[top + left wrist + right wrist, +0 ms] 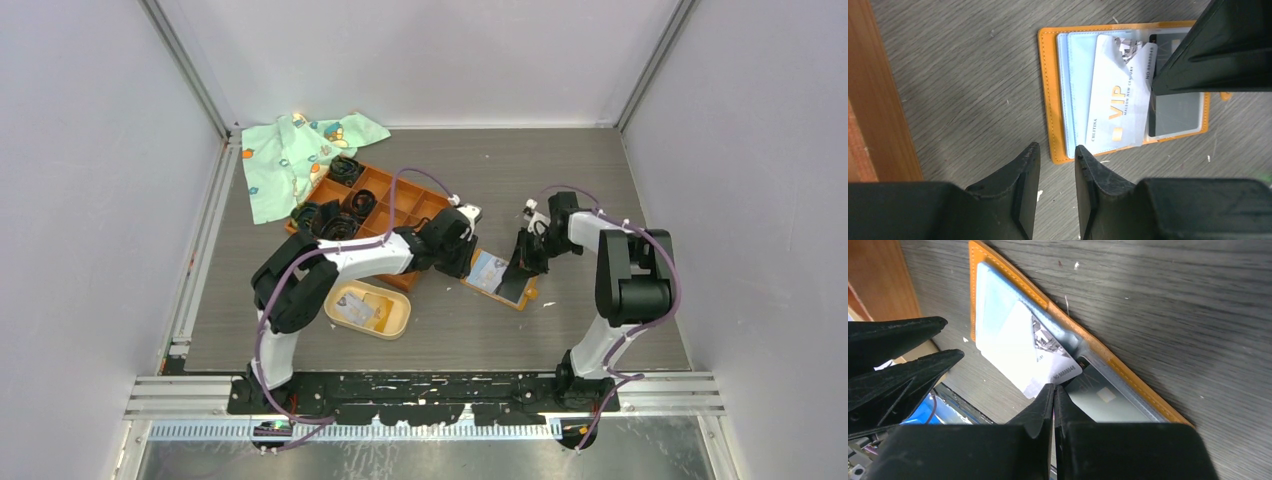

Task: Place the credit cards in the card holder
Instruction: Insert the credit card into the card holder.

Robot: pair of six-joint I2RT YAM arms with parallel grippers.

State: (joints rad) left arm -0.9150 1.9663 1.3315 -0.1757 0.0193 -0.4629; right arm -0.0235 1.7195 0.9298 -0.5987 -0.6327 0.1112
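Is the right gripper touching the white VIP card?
Touching. The right wrist view shows the right gripper shut against the long edge of the white VIP card.

- I see a desk (560, 190) with a dark grey, wood-grain top, closed in by pale walls on three sides.
- A mint-green patterned cloth (290, 160) lies crumpled at the far left corner, and one edge hangs over the desk's back rail.
- An orange compartment tray (385, 195) sits just beside the cloth, turned at an angle to the desk edges.
- The beige oval container rests near the front, left of centre, close to the tray's near corner.
- An orange wallet (488, 270) lies open and flat at mid-desk, right of the tray.
- Small white specks (1039, 195) dot the desk by the wallet's edge.
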